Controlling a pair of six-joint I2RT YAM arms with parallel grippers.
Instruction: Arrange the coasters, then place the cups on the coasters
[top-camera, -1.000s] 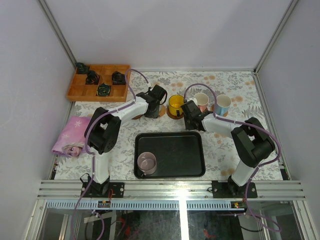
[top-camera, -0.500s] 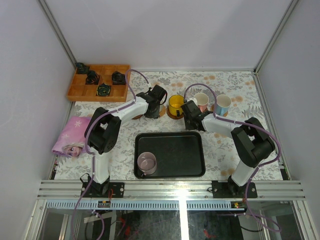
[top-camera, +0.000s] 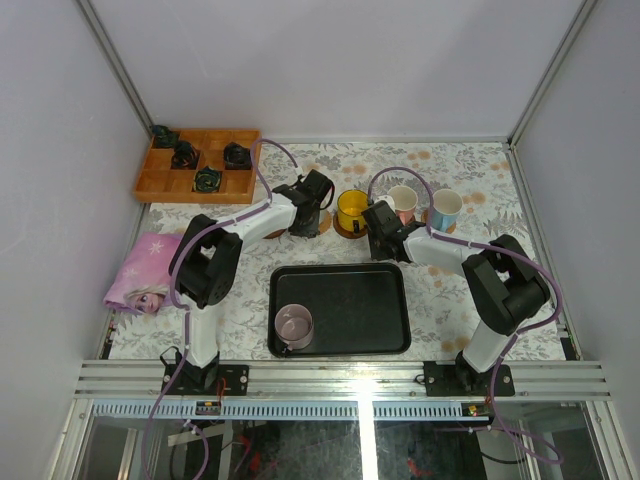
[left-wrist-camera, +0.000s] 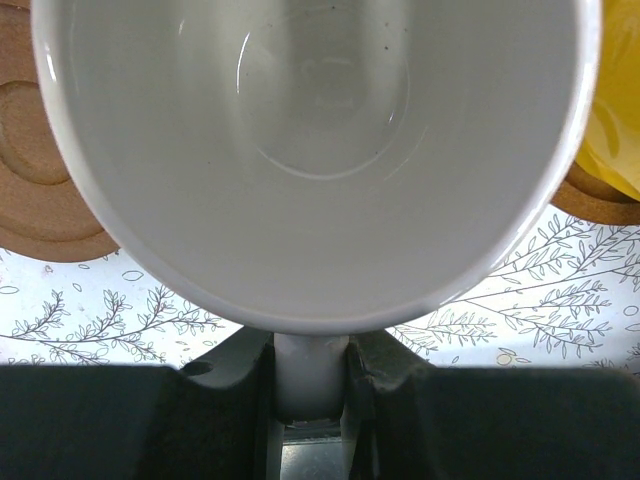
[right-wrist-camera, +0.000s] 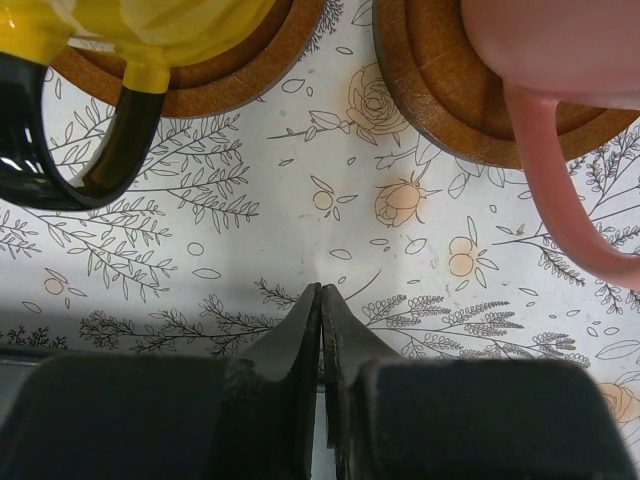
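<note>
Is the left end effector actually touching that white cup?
Touching. The left wrist view shows the left end effector clamped on the handle of the white cup, with a finger pressed against each side.

Desk cover (top-camera: 480, 180) white, printed all over with grey line-drawn sprigs and pale orange roses. Cups: white cup (left-wrist-camera: 320, 150), plain and glossy inside; yellow cup (right-wrist-camera: 150, 30) with a black handle; pink cup (right-wrist-camera: 540, 40) with a matching pink handle; blue-and-white cup (top-camera: 446, 206); lilac cup (top-camera: 294, 324) on the black tray (top-camera: 370, 310); coasters (right-wrist-camera: 440, 100) mid-brown with darker concentric rings. Far left, wooden box (top-camera: 165, 188) orange-brown, holding black items; cloth (top-camera: 150, 265) pink with a cartoon figure in blue.
</note>
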